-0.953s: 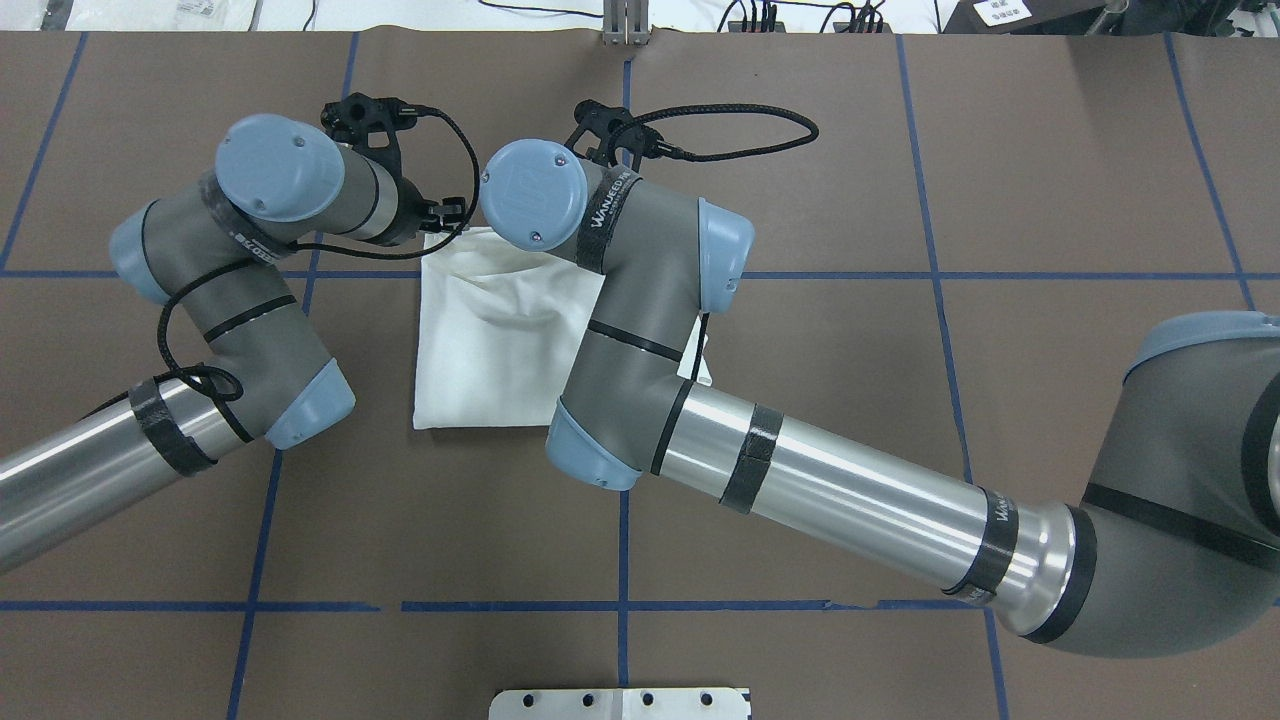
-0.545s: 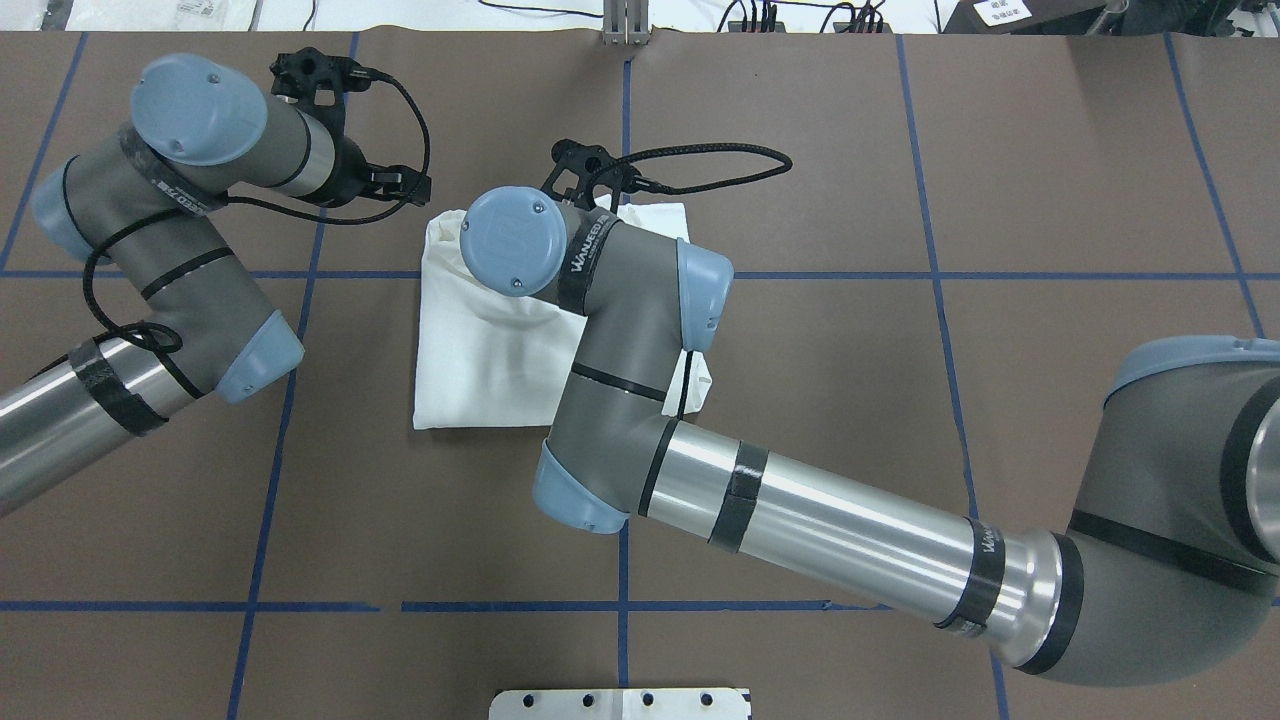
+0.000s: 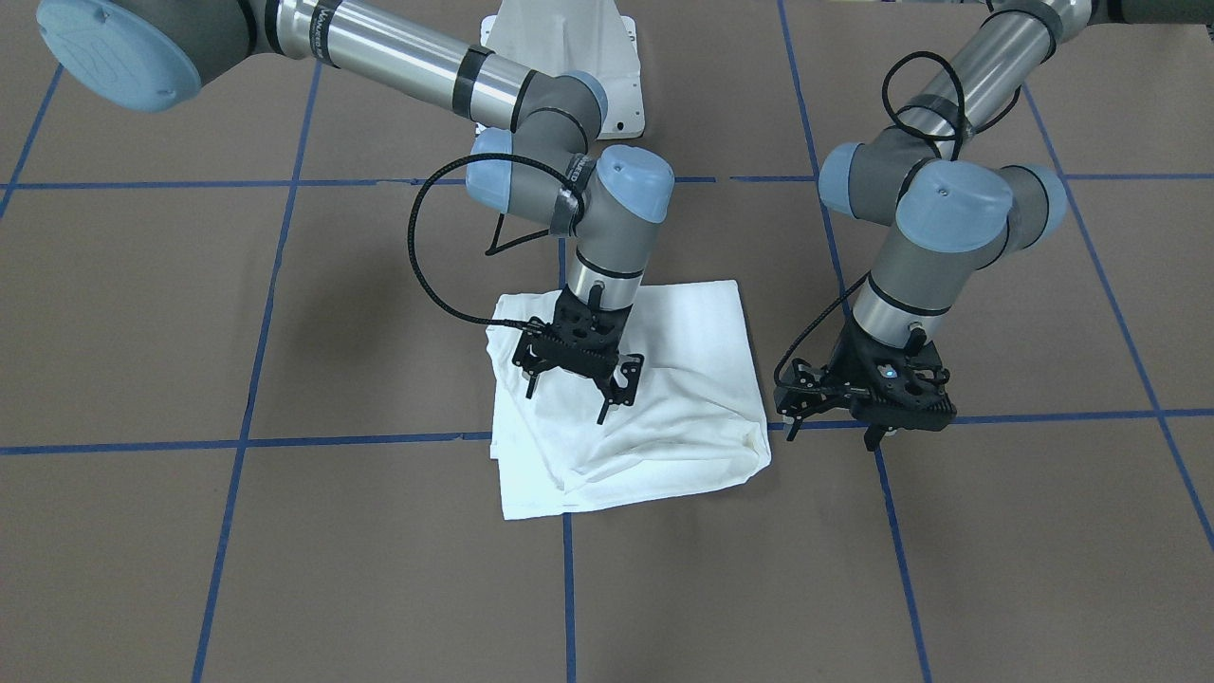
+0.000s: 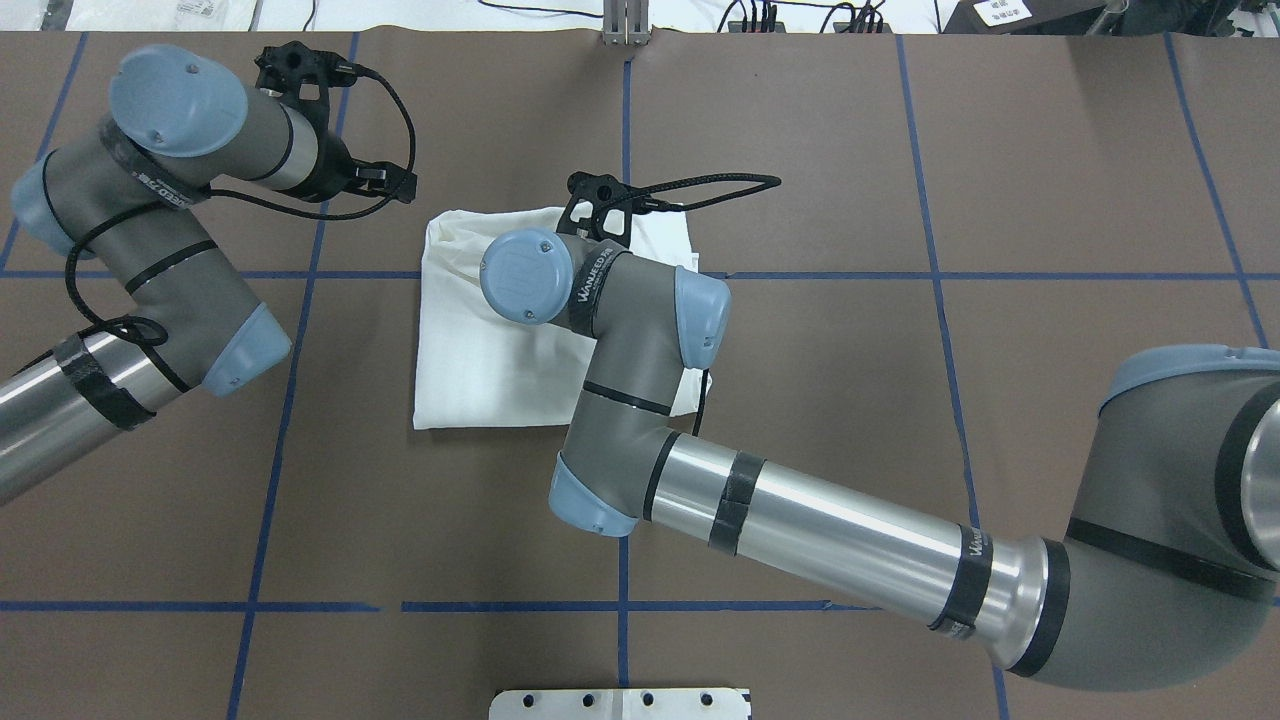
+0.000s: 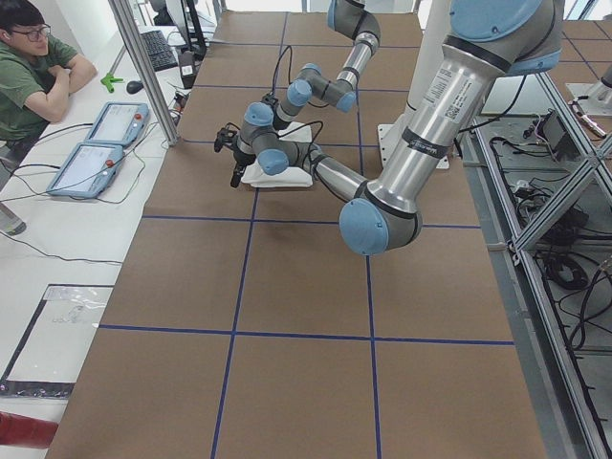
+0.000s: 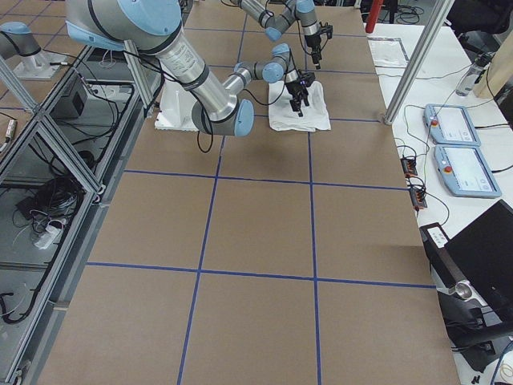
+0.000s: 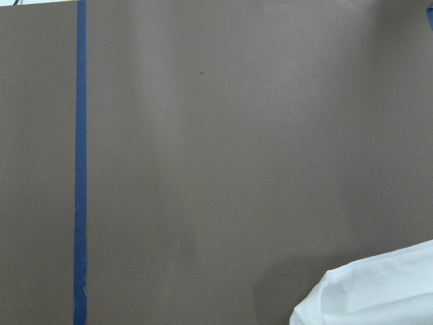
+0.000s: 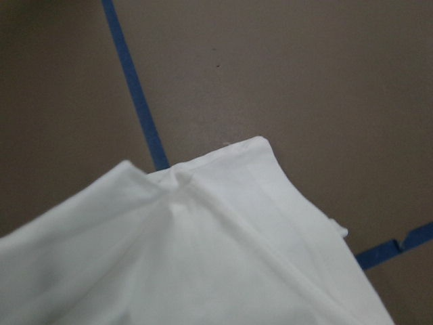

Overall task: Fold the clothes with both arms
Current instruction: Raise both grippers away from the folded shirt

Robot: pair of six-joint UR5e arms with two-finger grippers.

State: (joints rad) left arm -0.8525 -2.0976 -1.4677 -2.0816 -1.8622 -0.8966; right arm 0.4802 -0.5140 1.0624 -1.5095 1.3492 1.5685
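Note:
The clothes (image 3: 683, 417) lie as a folded white rectangle with some creases on the brown table (image 3: 285, 569), and show at mid-table in the overhead view as the clothes (image 4: 470, 340). My right gripper (image 3: 567, 400) hovers open just above the shirt's left half in the front view, with nothing between its fingers. My left gripper (image 3: 833, 436) hangs open over bare table, just off the shirt's right edge in that view. In the overhead view the left gripper (image 4: 400, 185) sits beyond the shirt's far left corner. The right wrist view shows a folded corner of the clothes (image 8: 203, 257).
Blue tape lines (image 4: 620, 606) divide the tabletop. The white pedestal base (image 3: 560, 47) stands at the robot's side. A seated person (image 5: 29, 67) and two pendants (image 5: 105, 143) are on a side bench past the table's far edge, with a metal post (image 5: 143, 67) there.
The left arm has swung away to the left, off the shirt's far corner. The right wrist has drawn back over the shirt, whose far edge now lies flat on the table.

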